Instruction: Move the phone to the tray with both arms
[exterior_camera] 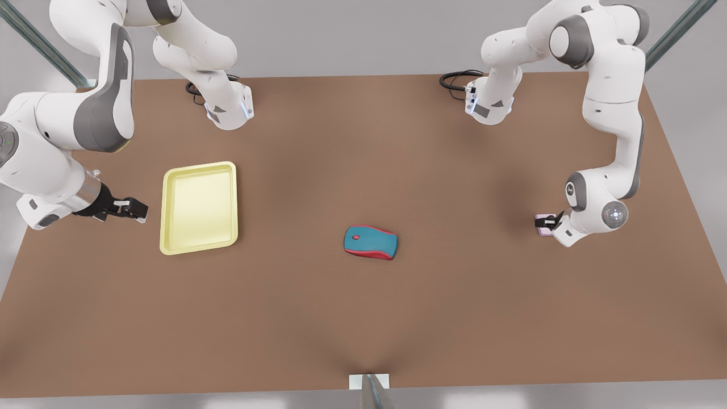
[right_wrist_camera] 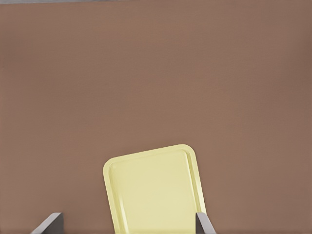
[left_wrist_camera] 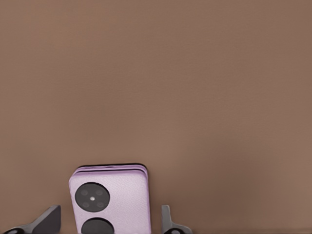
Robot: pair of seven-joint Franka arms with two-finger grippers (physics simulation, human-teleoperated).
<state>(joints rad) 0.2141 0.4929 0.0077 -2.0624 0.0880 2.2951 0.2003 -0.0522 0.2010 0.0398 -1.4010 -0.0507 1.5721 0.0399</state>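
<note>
The pale pink-lilac phone (exterior_camera: 545, 216) lies flat on the table at the front view's right. In the left wrist view the phone (left_wrist_camera: 122, 195) shows its two black circles. My left gripper (exterior_camera: 541, 223) is down at it, open, one finger on each side of the phone with a small gap at both (left_wrist_camera: 111, 210). The pale yellow tray (exterior_camera: 199, 207) lies at the front view's left. My right gripper (exterior_camera: 133, 210) hovers just beside the tray's outer edge, open and holding nothing. The right wrist view has the tray (right_wrist_camera: 156, 190) between that gripper's spread fingers (right_wrist_camera: 127, 217).
A teal-and-red computer mouse (exterior_camera: 370, 242) sits mid-table between tray and phone. The brown table (exterior_camera: 363, 318) is bare toward its near edge. Both arm bases (exterior_camera: 230, 108) (exterior_camera: 488, 105) stand at the far edge.
</note>
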